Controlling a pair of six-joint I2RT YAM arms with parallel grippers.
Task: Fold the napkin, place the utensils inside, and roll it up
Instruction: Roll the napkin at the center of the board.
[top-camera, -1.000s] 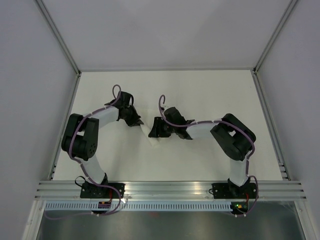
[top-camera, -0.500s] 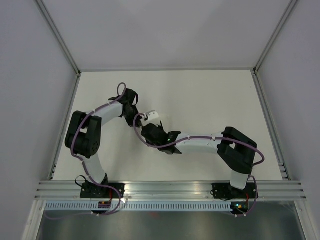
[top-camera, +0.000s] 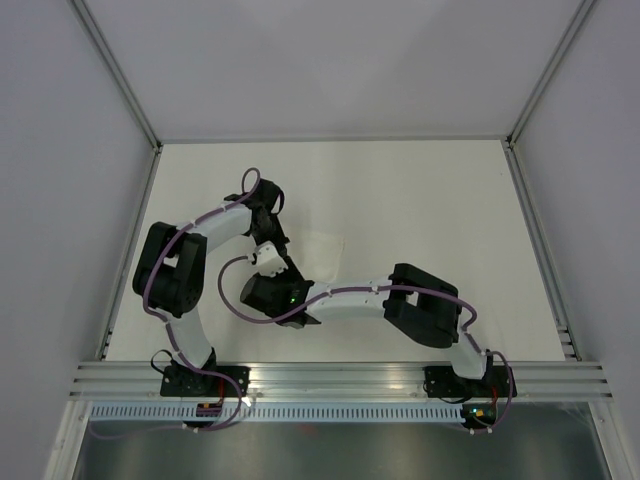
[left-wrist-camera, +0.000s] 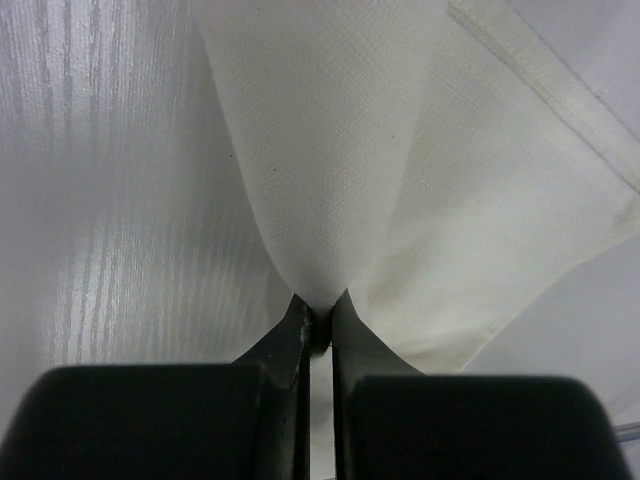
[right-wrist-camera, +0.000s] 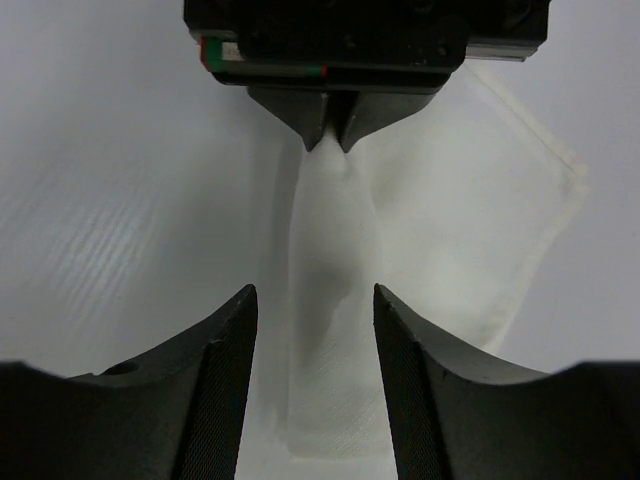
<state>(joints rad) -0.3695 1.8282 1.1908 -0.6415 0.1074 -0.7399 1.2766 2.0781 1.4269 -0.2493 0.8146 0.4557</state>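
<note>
Napkin (left-wrist-camera: 420, 180) pinched at a raised fold in left gripper (left-wrist-camera: 318, 310), hem ahead-right of it; right gripper (right-wrist-camera: 315, 295) half open opposite.

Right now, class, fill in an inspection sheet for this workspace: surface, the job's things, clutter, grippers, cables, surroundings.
Surface: white table, bare around the arms.
Job's things: napkin pinched at a fold and raised into a ridge, with its far part lying on the table. Utensils: nothing seen.
Clutter: nothing seen.
Grippers: left gripper shut on the napkin. Right gripper open, facing the left one across the napkin; contact with the cloth cannot be told.
Cables: purple cables run along both arms and loop near the wrists.
Surroundings: grey walls on three sides, metal rail at the near edge.
</note>
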